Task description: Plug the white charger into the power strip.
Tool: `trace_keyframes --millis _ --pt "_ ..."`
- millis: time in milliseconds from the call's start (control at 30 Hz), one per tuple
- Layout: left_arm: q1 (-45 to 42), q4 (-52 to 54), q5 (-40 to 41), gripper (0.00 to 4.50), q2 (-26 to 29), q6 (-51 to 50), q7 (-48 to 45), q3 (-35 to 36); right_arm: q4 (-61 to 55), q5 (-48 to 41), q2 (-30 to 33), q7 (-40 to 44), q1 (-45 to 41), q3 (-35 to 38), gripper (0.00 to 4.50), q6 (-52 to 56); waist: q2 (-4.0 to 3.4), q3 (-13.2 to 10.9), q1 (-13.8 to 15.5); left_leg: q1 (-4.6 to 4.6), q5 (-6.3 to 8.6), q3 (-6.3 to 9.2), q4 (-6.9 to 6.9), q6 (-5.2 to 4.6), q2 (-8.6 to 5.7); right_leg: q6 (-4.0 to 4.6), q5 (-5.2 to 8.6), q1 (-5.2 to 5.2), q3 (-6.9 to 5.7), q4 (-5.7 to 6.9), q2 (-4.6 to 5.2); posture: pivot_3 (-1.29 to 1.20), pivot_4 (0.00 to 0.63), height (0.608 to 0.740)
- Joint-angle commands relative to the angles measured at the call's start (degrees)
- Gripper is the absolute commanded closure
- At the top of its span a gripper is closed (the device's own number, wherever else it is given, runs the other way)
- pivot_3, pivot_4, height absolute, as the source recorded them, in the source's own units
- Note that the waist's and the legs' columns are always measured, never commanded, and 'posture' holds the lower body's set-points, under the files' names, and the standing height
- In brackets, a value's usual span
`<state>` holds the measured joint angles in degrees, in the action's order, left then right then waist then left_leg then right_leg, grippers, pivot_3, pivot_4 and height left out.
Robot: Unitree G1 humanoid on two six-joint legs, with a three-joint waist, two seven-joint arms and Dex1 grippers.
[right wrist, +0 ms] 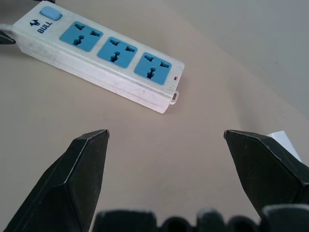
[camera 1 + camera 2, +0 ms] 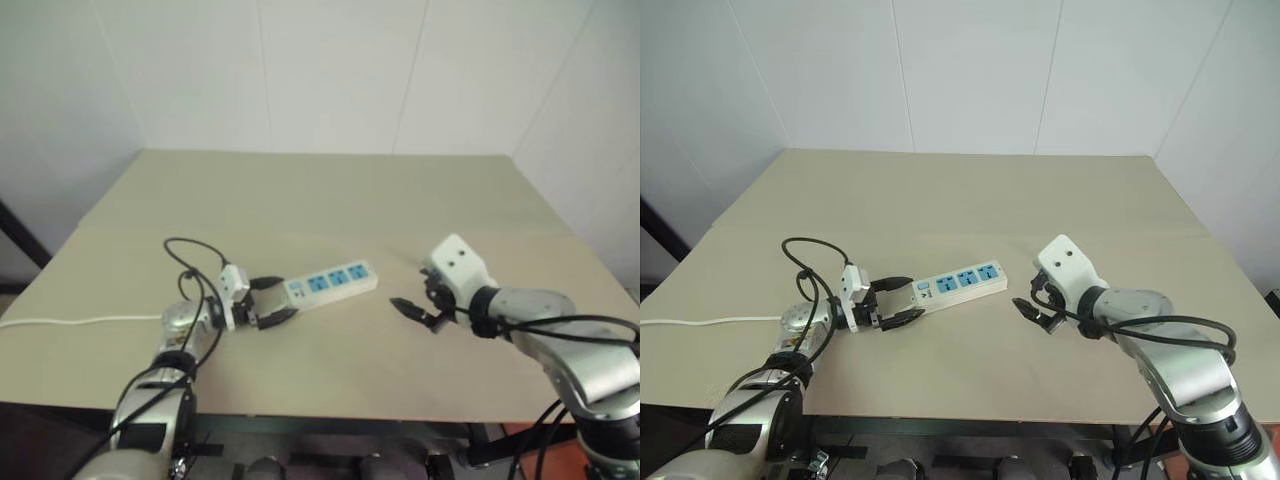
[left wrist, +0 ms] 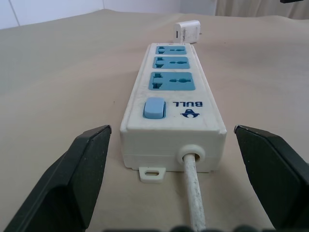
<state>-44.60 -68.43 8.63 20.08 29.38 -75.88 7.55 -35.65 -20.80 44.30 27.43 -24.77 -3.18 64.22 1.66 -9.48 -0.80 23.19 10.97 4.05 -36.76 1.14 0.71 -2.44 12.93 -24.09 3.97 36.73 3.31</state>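
1. The power strip [image 2: 952, 284] lies flat on the beige surface [image 2: 970, 190], sockets up, running from near left to far right. Lying this way it offers its socket faces to a plug coming down from above.
2. The left gripper [image 2: 892, 303] sits at the strip's switch end with its fingers spread wide, one on each side of the body and touching neither. It holds nothing; I judge it is placed to brace the strip against the push of plugging in.
3. The strip's white cord [image 3: 194, 193] leaves that same end, passing between the left gripper's fingers and trailing off to the left.
4. The right gripper [image 2: 1030, 311] hovers near the strip's far right end, fully open and empty, angled down toward the surface.
5. The white charger [image 3: 187, 31] rests on the surface just beyond the strip's right end, apart from it and not plugged in. It sits close by the right gripper, so that arm is the likely one to pick it up.
6. Count: one power strip with three blue sockets and one blue switch [image 3: 154, 107], one charger, one cord, two grippers.
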Motion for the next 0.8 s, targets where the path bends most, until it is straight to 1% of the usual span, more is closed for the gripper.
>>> trace_keyframes --millis 33,233,400,767,800 --pt "-1.5 -2.5 -1.9 0.03 -1.1 0.7 1.1 -1.2 -1.8 0.4 1.3 0.5 -1.6 1.7 0.00 -1.1 0.00 0.0 0.1 0.01 0.00 0.00 0.00 0.00 0.00 0.00 0.00 -0.01 0.00 0.00 0.00 0.00 0.150 0.740" --pt "-3.8 -4.1 -3.4 0.03 -1.8 0.5 -0.1 -1.7 -2.6 0.2 1.9 0.3 -1.3 1.8 0.00 -0.5 0.00 0.0 0.2 0.04 0.00 0.00 -0.01 0.00 -0.01 -0.01 -0.01 -0.01 0.00 -0.03 0.01 0.00 0.150 0.740" --pt "-5.0 -4.4 -3.4 0.03 -1.8 -1.1 -3.3 -1.9 -3.5 0.1 1.8 -0.3 -0.9 2.3 0.00 0.4 0.01 0.0 0.0 0.08 0.00 0.00 -0.01 0.00 -0.01 -0.02 -0.01 -0.04 -0.01 -0.03 0.01 0.00 0.150 0.740" --pt "-5.4 -5.4 -5.1 0.03 -1.6 -0.9 0.5 -2.0 -4.7 -0.1 1.6 -0.8 0.2 3.7 0.00 1.7 0.01 0.0 -0.1 0.03 0.00 0.01 0.00 0.00 0.01 -0.02 -0.01 -0.05 0.00 0.00 -0.01 0.00 0.150 0.740" --pt "-5.3 -5.4 -5.2 0.21 -1.7 -0.8 0.9 -2.0 -4.6 -0.1 1.6 -0.8 0.1 3.6 0.00 1.6 0.01 0.0 -0.1 0.03 0.00 0.00 0.00 0.00 0.00 -0.02 0.00 -0.04 0.00 0.00 -0.01 0.00 0.150 0.740"
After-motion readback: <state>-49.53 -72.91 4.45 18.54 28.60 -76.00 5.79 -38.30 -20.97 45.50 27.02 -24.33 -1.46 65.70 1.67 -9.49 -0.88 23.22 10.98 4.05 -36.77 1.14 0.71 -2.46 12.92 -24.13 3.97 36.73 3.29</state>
